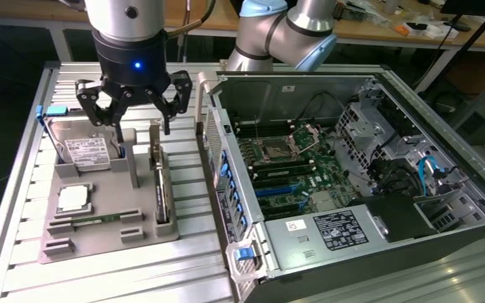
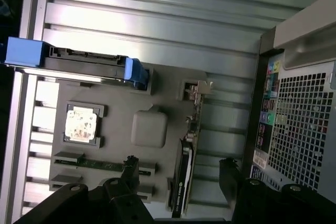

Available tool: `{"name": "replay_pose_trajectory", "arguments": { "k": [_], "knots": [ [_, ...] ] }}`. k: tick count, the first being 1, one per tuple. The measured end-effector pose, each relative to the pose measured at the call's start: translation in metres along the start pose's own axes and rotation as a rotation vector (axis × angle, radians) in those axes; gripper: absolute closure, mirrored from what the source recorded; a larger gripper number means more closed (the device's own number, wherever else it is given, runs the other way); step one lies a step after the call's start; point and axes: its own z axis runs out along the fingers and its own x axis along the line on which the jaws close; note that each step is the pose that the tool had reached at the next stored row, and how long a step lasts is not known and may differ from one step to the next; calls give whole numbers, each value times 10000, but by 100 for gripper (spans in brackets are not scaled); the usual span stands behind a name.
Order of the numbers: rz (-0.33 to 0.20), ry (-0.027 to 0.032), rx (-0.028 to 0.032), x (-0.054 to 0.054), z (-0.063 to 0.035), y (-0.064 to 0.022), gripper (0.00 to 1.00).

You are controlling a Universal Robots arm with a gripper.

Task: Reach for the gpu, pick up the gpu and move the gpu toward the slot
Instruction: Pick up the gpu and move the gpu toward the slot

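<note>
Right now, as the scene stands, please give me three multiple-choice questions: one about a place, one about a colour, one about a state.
1. Where is the gpu? A. On its edge in the grey holder. B. Inside the computer case. C. Lifted in the air.
2. What colour are the rails on the hard drive? A. Red. B. Blue. C. Yellow.
3. How is the gripper? A. Shut on the gpu. B. Shut on the hard drive. C. Open, holding nothing.
Answers: 1 A, the card stands in the holder, outside the computer case; 2 B, blue pieces show at the drive's ends; 3 C, the fingers are spread above the holder.
</note>
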Motion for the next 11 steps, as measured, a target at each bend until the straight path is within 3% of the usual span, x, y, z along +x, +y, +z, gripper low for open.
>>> {"name": "replay_pose_trajectory", "arguments": {
  "k": [11],
  "knots": [
    [135, -6, 3, 9, 199, -56, 28]
  ]
}}
